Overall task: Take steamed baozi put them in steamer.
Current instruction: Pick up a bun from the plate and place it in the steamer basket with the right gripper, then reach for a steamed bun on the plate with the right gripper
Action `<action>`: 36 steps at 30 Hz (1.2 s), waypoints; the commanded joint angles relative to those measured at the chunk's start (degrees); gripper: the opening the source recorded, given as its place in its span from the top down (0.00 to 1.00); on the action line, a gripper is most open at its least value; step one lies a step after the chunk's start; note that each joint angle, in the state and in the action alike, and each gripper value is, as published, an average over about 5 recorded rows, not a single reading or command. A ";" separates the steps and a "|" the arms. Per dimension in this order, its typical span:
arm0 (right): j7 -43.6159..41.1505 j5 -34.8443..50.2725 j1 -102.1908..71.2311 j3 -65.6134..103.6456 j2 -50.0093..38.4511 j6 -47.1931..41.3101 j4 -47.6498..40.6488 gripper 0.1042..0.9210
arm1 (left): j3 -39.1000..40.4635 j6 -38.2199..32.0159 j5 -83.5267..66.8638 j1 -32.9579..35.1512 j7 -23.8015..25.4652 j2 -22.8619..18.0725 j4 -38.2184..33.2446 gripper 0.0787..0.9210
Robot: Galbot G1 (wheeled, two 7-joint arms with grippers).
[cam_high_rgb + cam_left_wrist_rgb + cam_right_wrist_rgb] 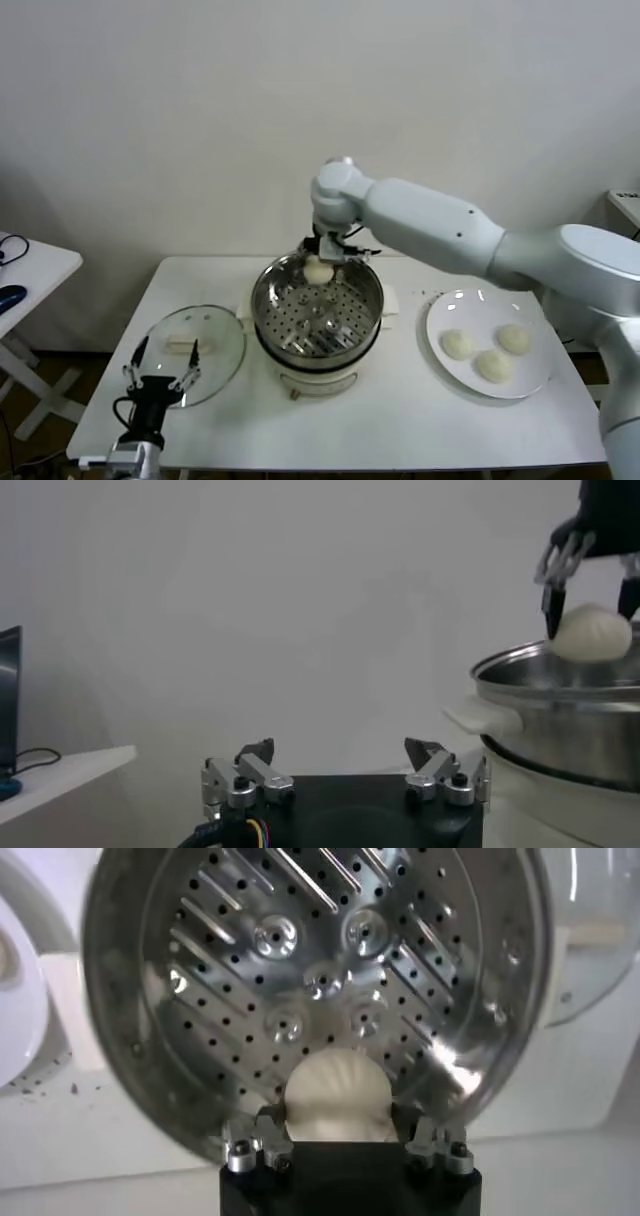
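The steamer [330, 335] is a shiny steel pot on a white base at the table's middle, its perforated tray bare. My right gripper [322, 258] hangs over the pot's far rim, shut on one off-white steamed baozi [317, 270]. The right wrist view shows that baozi [335, 1093] clamped between the fingers of the right gripper [337, 1120], above the steamer tray [300, 958]. Three more baozi [457, 344] [494, 366] [515, 338] lie on the white plate [440, 310] to the right. My left gripper [160, 362] waits open and empty at the front left, shown in its wrist view [340, 748] with the steamer [560, 710] beyond it.
A round glass lid [215, 345] lies flat to the left of the steamer, under the left gripper. A small white side table [30, 270] stands further left. A white wall runs behind the table.
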 commanded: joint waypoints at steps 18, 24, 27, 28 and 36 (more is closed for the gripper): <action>0.20 -4.25 -4.04 0.19 1.66 1.32 -3.23 0.27 | 0.02 -0.01 -0.08 0.11 -0.05 0.00 0.42 0.12; 0.88 -4.52 -4.08 0.31 1.77 1.70 -3.07 0.14 | -0.03 -0.10 -0.10 0.14 -0.10 0.00 0.56 0.12; 0.65 -4.26 -3.60 0.37 1.48 2.22 -2.58 0.12 | -0.09 -0.13 -0.14 0.17 -0.14 0.00 0.63 0.12; 0.44 -3.99 -3.27 0.38 1.32 2.39 -2.41 0.12 | -0.11 -0.14 -0.15 0.17 -0.16 0.01 0.65 0.12; -1.98 2.61 2.07 0.57 -3.05 2.60 2.82 0.12 | -0.13 -0.11 -0.20 -0.11 -0.22 0.21 0.87 0.12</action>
